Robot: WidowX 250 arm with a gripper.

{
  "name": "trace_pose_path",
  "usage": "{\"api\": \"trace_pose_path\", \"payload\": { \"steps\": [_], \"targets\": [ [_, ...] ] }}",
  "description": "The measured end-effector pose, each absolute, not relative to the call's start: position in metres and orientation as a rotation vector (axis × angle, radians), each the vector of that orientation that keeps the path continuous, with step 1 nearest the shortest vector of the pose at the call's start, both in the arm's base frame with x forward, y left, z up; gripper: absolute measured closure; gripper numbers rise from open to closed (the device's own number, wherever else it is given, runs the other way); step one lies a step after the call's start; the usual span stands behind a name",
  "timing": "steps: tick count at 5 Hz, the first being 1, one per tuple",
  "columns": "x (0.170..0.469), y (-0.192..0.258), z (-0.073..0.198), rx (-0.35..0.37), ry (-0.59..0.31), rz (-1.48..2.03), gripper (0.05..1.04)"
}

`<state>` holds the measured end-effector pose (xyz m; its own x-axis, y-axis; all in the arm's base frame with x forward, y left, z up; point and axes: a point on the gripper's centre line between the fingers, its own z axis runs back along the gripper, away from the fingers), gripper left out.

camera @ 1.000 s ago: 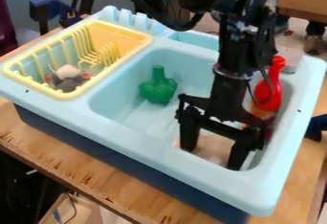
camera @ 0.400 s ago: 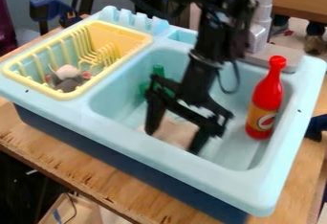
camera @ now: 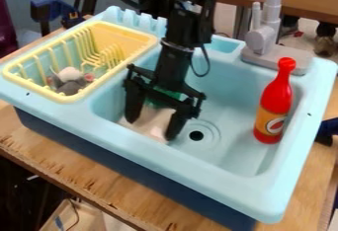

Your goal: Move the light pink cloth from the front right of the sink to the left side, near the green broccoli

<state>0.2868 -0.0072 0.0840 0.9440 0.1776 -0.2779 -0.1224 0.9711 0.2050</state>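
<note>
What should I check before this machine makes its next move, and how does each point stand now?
- Black two-finger tool is inside the light blue plastic sink: ok.
- Tool's fingers are apart, with the pale beige, sheet-like piece between them: ok.
- Beige piece is firmly gripped: cannot tell.
- Green plastic toy is in full sight: not ok, partly behind the tool.
- Red bottle with the orange label is upright and clear of the tool: ok.
- Round drain hole is uncovered: ok.
</note>
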Motion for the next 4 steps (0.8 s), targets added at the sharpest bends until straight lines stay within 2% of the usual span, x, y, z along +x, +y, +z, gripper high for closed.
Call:
{"api": "trace_pose_path", "payload": {
  "steps": [1, 3, 4],
  "targets": [
    [0.283, -0.005, 0.085, 0.175, 0.297, 0.146, 0.083],
    [0.275, -0.020, 0.146, 0.150, 0.156, 0.132, 0.083],
    [0.270, -0.020, 0.181, 0.171, 0.163, 0.163, 0.083]
  ]
}}
